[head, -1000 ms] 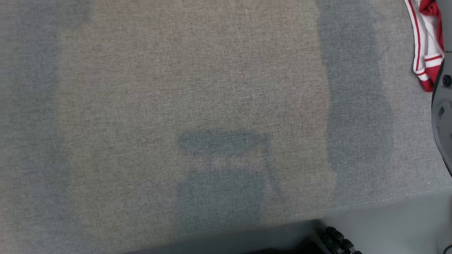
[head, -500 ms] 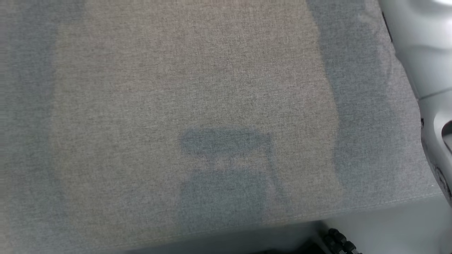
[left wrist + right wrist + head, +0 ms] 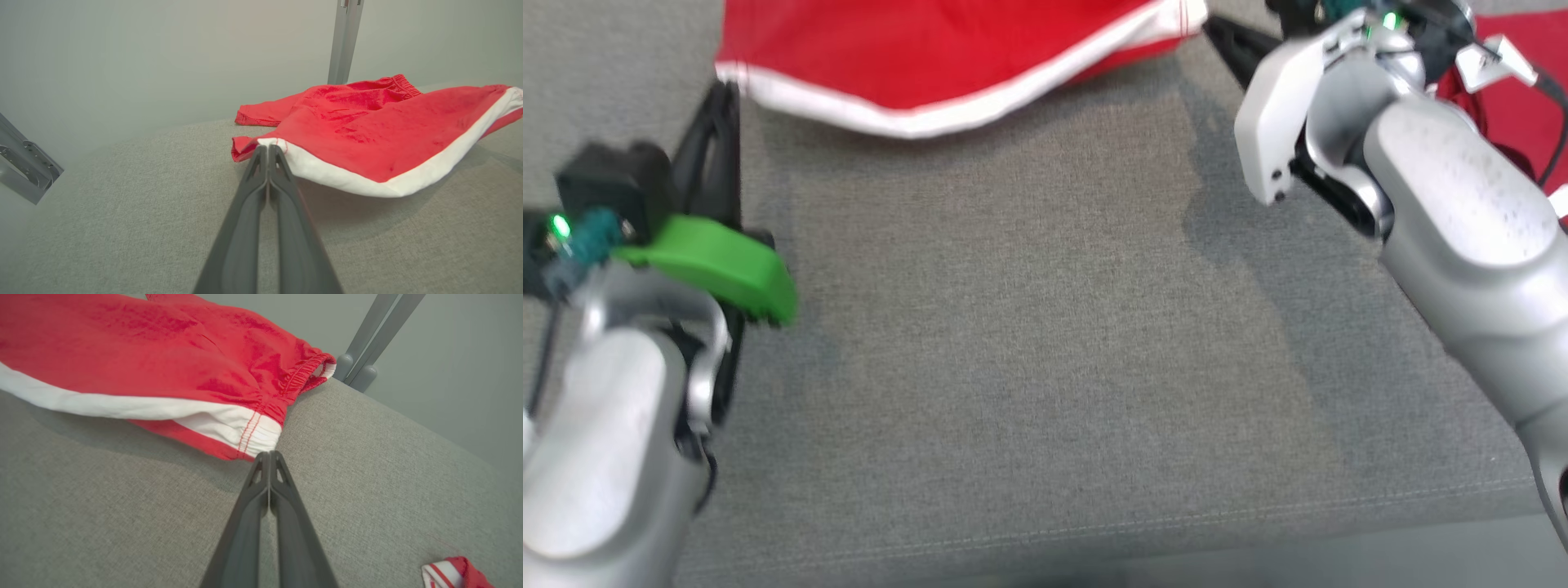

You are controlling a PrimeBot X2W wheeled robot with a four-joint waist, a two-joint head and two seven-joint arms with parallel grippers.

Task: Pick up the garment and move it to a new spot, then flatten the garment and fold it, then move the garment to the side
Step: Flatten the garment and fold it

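The garment point(image 3: 947, 49) is a pair of red shorts with a white side stripe, lying across the far part of the grey fabric table point(image 3: 1045, 343). My left gripper point(image 3: 723, 86) is shut on its white hem corner point(image 3: 282, 149), and the edge beside it hangs a little above the table. At the elastic waistband, my right gripper point(image 3: 1207, 22) is shut on the white end of the stripe point(image 3: 253, 437). In the left wrist view the left gripper point(image 3: 267, 148) has its fingers pressed together, as does the right gripper point(image 3: 269, 454) in the right wrist view.
Another red and white cloth point(image 3: 1519, 122) lies at the far right, and a bit of it point(image 3: 449, 573) is seen by the right arm. The table's front edge point(image 3: 1094, 531) runs along the bottom. Metal posts point(image 3: 343, 41) point(image 3: 367, 339) stand behind the table.
The head camera has moved: earlier it looked at bare grey fabric with shadows and a red-white cloth at the right edge. Now both arms and the red shorts are in it.
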